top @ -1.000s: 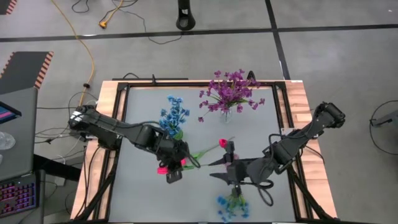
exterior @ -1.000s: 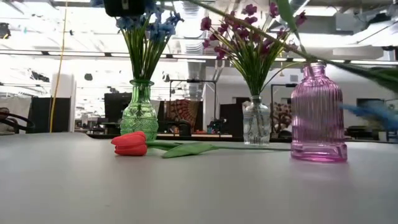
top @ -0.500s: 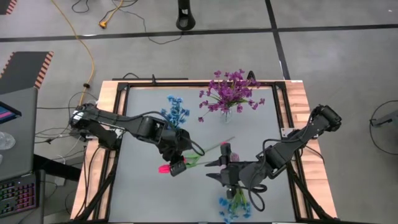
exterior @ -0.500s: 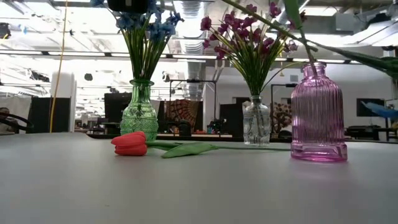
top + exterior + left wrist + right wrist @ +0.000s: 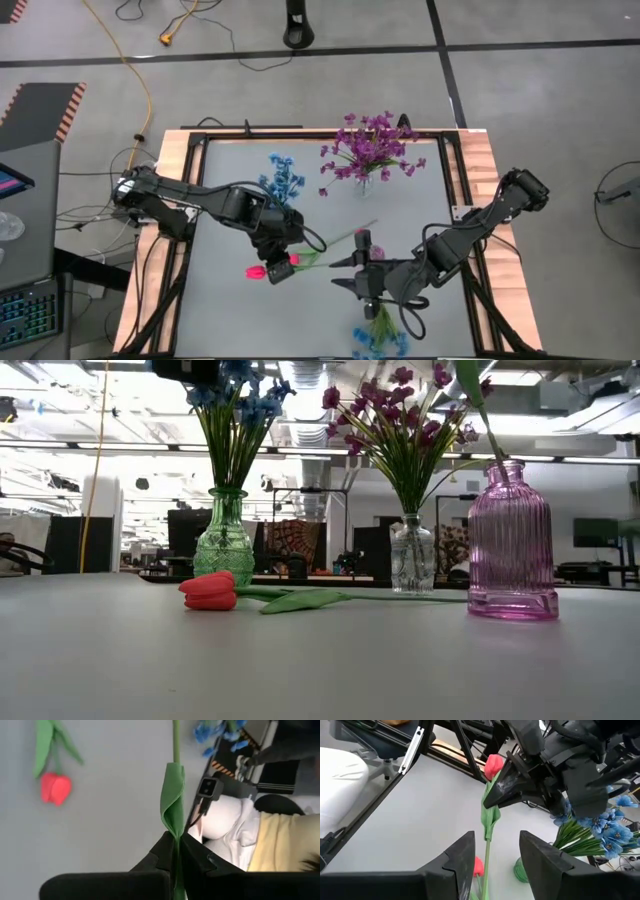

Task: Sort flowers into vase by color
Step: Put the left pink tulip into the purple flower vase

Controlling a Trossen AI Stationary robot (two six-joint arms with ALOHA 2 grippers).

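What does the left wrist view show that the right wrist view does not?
Left wrist only: a loose blue flower sprig. Right wrist only: the right gripper, fingers open; the held tulip's pink-red bud; a green glass vase of blue flowers. Both: the left gripper shut on the leafy green stem, and a second pink-red tulip lying on the grey table.

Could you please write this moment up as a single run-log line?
left tool: shut on tulip stem | right tool: open beside stem | second tulip: lying on table | pink vase: holds a tulip

Robotics lab: taped floor (image 5: pixel 520 45), cables (image 5: pixel 140 70)
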